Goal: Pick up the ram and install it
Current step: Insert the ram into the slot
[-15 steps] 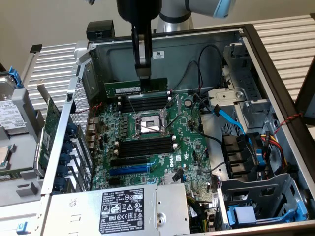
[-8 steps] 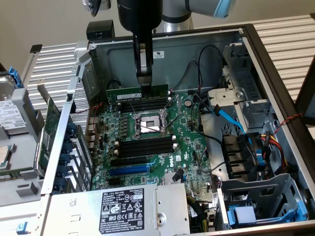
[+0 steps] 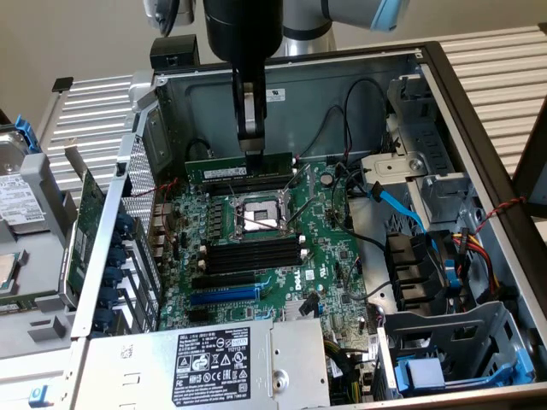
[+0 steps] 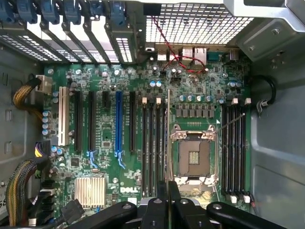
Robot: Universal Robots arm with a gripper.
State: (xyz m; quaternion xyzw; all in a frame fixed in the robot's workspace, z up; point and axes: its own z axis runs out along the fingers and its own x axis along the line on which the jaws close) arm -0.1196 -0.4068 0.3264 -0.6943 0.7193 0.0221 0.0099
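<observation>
My gripper (image 3: pixel 253 152) hangs straight down inside the open computer case and is shut on the ram (image 3: pixel 218 166), a long thin green stick held level by its top edge. The ram hovers well above the board, over the strip between the CPU socket and the black memory slots (image 3: pixel 244 181) on its near side. In the wrist view my gripper (image 4: pixel 168 191) holds the ram (image 4: pixel 168 133) edge-on, a thin line running between the CPU socket (image 4: pixel 193 155) and the nearest black memory slots (image 4: pixel 153 148). The ram touches no slot.
Black memory slots (image 3: pixel 252 254) lie on the near side of the socket, with a blue expansion slot (image 3: pixel 224 295) below. A power supply (image 3: pixel 214 363) sits at the front. Cables (image 3: pixel 402 213) and a drive cage (image 3: pixel 444 359) fill the exterior view's right. A green card (image 3: pixel 85 222) stands outside the case's left wall.
</observation>
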